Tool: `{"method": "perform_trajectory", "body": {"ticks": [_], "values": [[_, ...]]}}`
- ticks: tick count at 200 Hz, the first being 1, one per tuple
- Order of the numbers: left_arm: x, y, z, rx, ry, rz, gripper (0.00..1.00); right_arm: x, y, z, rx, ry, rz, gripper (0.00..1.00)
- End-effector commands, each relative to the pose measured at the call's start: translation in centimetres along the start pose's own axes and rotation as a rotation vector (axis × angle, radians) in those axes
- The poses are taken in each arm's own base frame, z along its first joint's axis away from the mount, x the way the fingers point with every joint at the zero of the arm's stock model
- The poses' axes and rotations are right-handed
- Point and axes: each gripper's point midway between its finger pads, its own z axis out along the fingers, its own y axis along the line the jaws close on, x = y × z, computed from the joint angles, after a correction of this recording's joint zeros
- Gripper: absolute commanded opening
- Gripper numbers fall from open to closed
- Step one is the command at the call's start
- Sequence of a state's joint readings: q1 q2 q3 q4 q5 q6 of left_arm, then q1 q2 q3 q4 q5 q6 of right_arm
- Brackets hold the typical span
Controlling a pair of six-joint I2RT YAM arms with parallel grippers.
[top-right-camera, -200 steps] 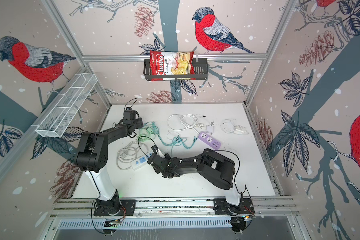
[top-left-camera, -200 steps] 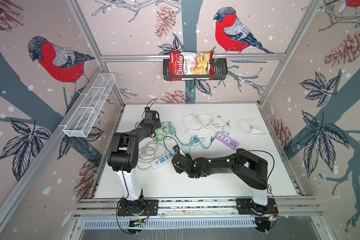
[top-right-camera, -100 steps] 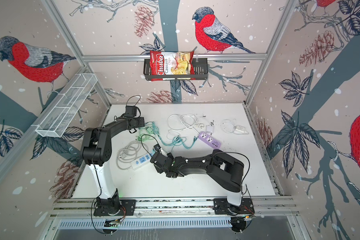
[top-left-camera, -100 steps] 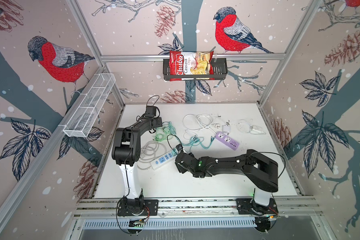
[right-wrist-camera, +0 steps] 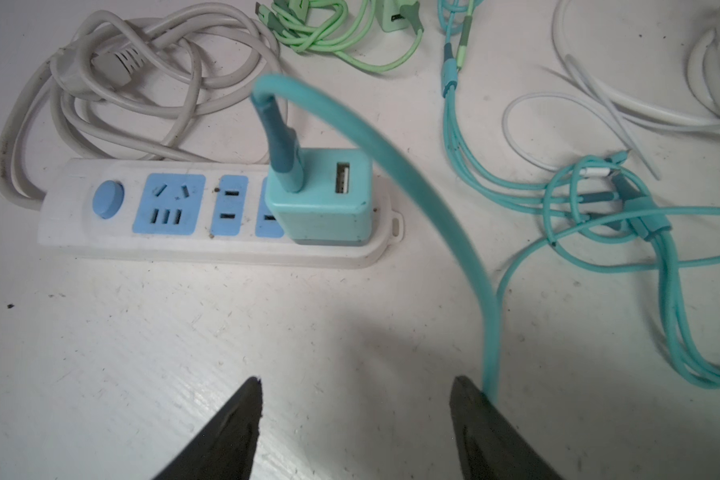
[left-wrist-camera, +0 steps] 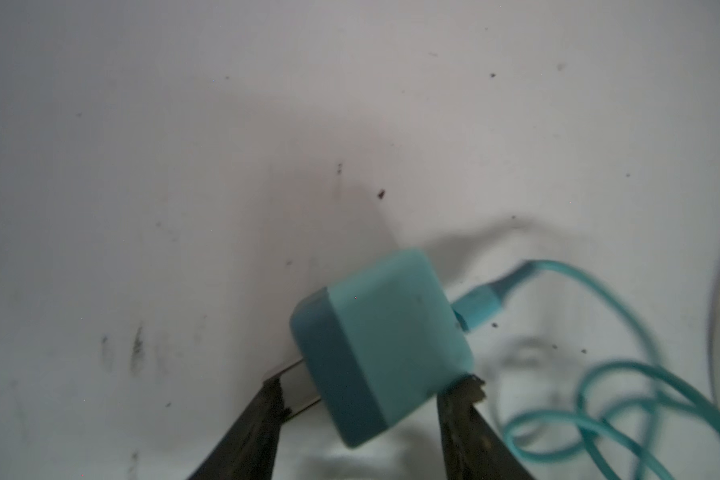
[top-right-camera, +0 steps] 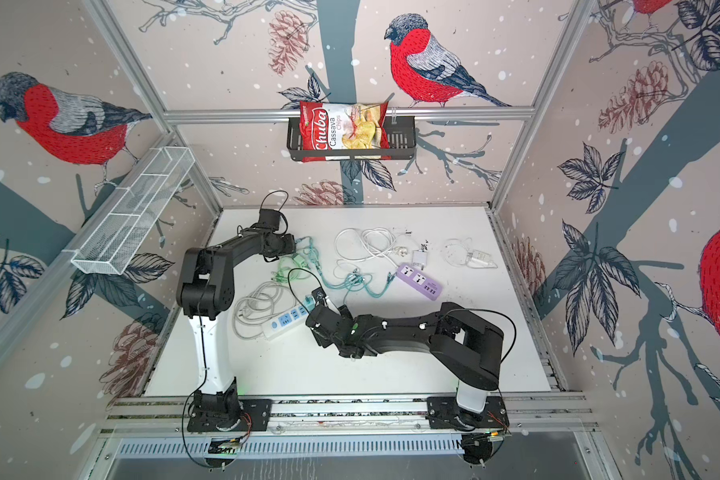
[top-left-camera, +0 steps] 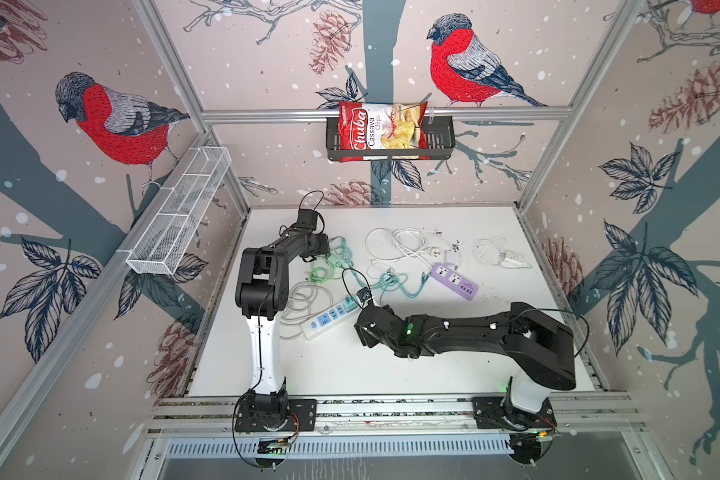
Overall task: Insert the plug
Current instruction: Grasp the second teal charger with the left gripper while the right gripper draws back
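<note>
Teal plug (left-wrist-camera: 391,340) has a darker base band.

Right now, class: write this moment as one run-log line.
left gripper: around loose teal charger, grip unclear | right gripper: open, empty | second teal charger: seated in white power strip

In the left wrist view the teal charger (left-wrist-camera: 385,345) is blurred. Its metal prong (left-wrist-camera: 298,384) goes partly behind one finger (left-wrist-camera: 258,428) of the left gripper (left-wrist-camera: 371,384), and I cannot tell if the jaws press the charger. The teal cable (left-wrist-camera: 566,270) runs out of the picture. In the right wrist view the plugged adapter (right-wrist-camera: 321,199) hides the last socket of the white power strip (right-wrist-camera: 208,249), and the edge cuts the green charger (right-wrist-camera: 393,14).
</note>
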State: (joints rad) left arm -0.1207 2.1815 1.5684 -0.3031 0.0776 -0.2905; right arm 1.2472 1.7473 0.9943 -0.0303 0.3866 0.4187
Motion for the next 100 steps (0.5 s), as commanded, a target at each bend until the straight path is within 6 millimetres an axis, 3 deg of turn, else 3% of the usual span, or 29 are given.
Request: {"method": "perform_trajectory", "body": {"ticks": [1,76,100], "values": [[0.3,-1.1,0.1,0.015,0.016,0.0,0.59,-0.4,-0.3,-0.1,0.004,-0.014,0.013,0.73],[-1.0,-0.2,-1.1,-0.097,-0.012,0.157,0.67,-0.5,-0.3,-0.4,-0.019,-0.017,0.019,0.75],[-0.8,-1.9,-1.3,-0.09,-0.036,0.328,0.68,-0.7,-0.3,-0.4,-0.031,-0.019,0.022,0.75]]}}
